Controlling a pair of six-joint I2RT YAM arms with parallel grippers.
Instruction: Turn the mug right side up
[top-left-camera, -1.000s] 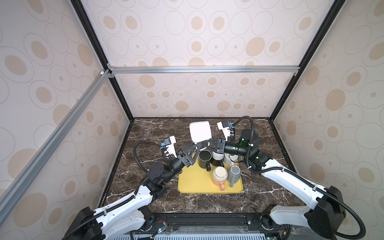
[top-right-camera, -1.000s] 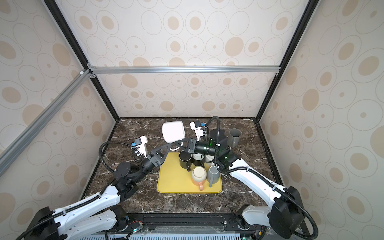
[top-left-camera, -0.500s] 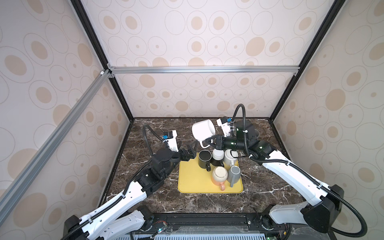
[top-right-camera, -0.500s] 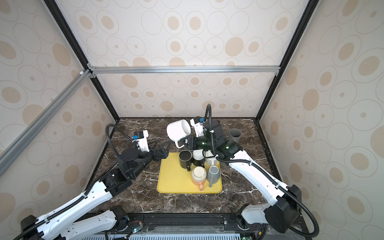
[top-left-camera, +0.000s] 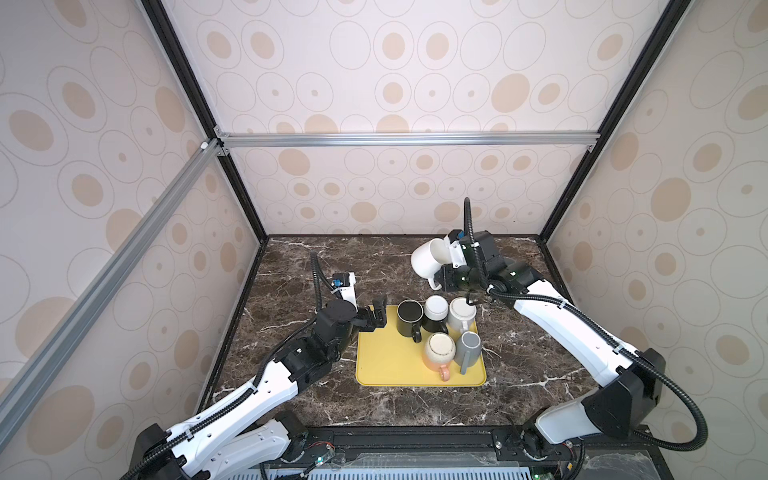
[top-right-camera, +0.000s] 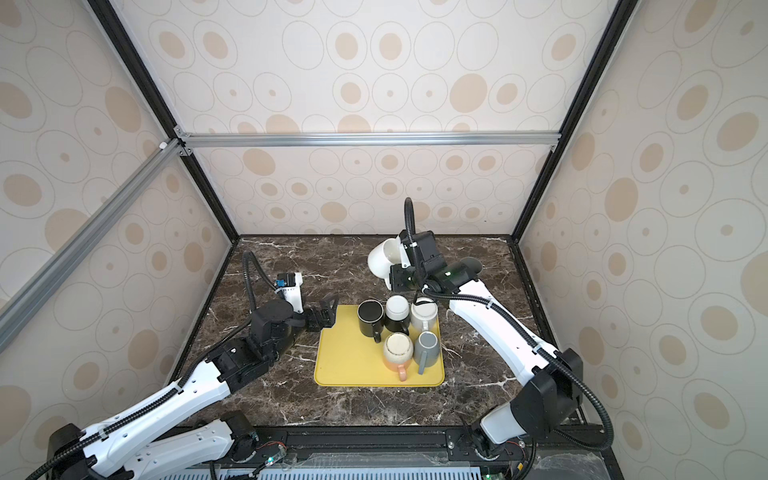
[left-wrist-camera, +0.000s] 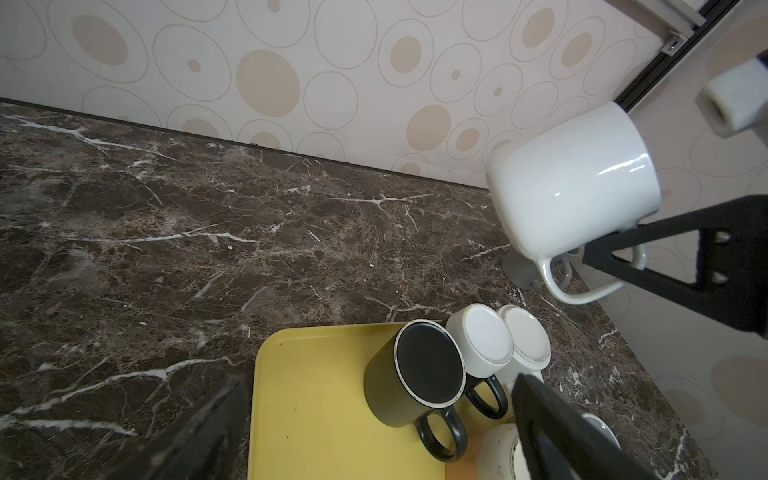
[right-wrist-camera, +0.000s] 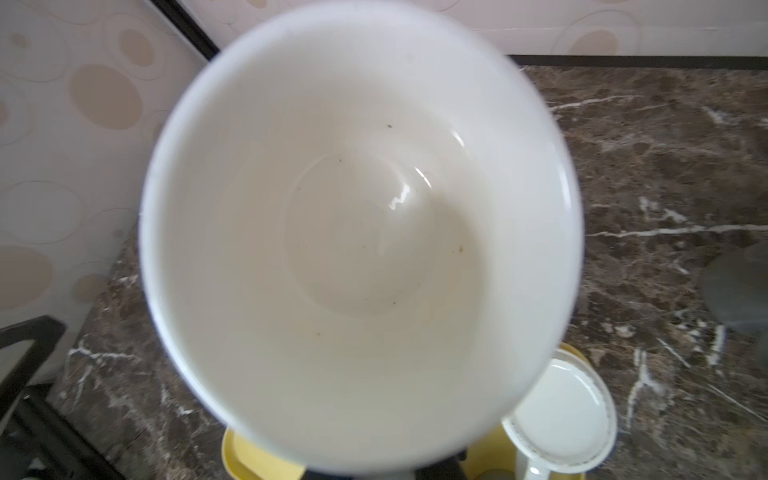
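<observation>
- Yellow tray (top-left-camera: 386, 365): lies on the marble table (top-left-camera: 291, 266), toward its near edge, and carries five mugs.
- Near row on the tray: beige mug (top-left-camera: 438, 351) with an orange handle, and gray mug (top-left-camera: 468, 348) just beside it.
- Far row on the tray: black mug (top-left-camera: 409, 318), dark mug with a white base (top-left-camera: 436, 309) and cream mug (top-left-camera: 460, 313), close together, bases facing up.
- Left gripper (top-left-camera: 377, 316): jaws spread wide and empty, raised in the air above the left part of the tray, away from the black mug.
- Right gripper (top-left-camera: 444, 280): jaws pressed together on the handle of the white mug (top-left-camera: 428, 259).
- White mug: held in the air beyond the tray, clear of the table, tilted, mouth toward the right wrist camera, handle pointing down.
</observation>
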